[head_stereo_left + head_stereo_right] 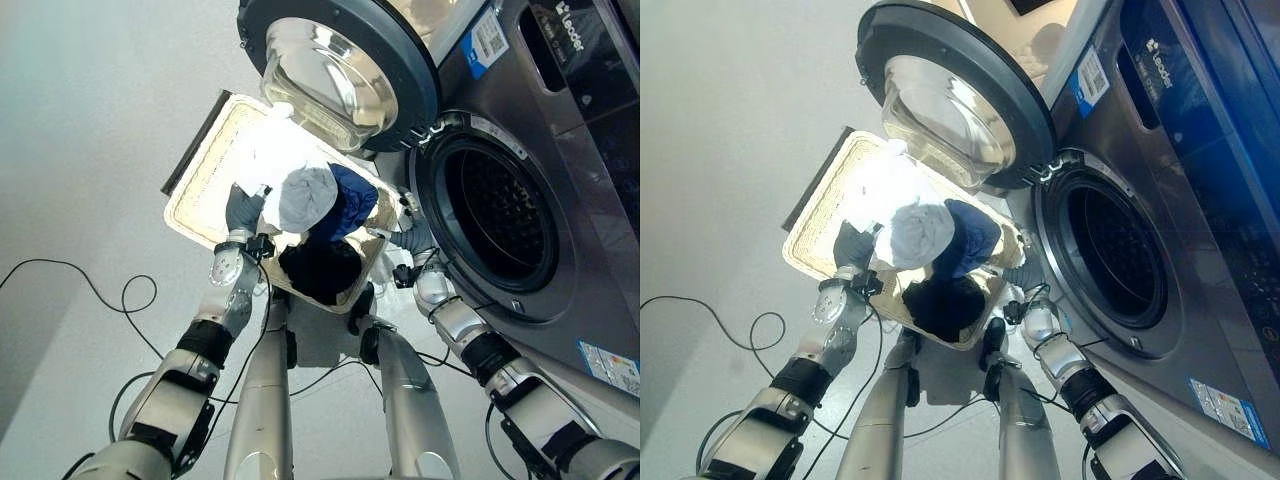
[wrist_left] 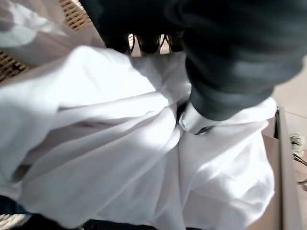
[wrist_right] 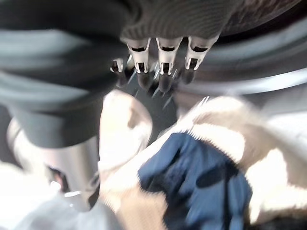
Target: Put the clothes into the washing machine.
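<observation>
One basket (image 1: pixel 196 190) with four clothes – two white (image 1: pixel 272 150), one blue (image 1: pixel 352 197), one black (image 1: pixel 322 270) – rests on a stand: left hand (image 1: pixel 243 212) grip unreadable, right hand (image 3: pixel 158 62) fingers straight.

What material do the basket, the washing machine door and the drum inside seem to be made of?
Basket: looks like woven wicker or rattan, pale and matt; a fine weave pattern shows on its walls. Washing machine door: dark grey ring, probably plastic, around a clear bowl that looks like glass, judging by its glossy reflections. Drum: probably metal, with rows of small holes.
</observation>
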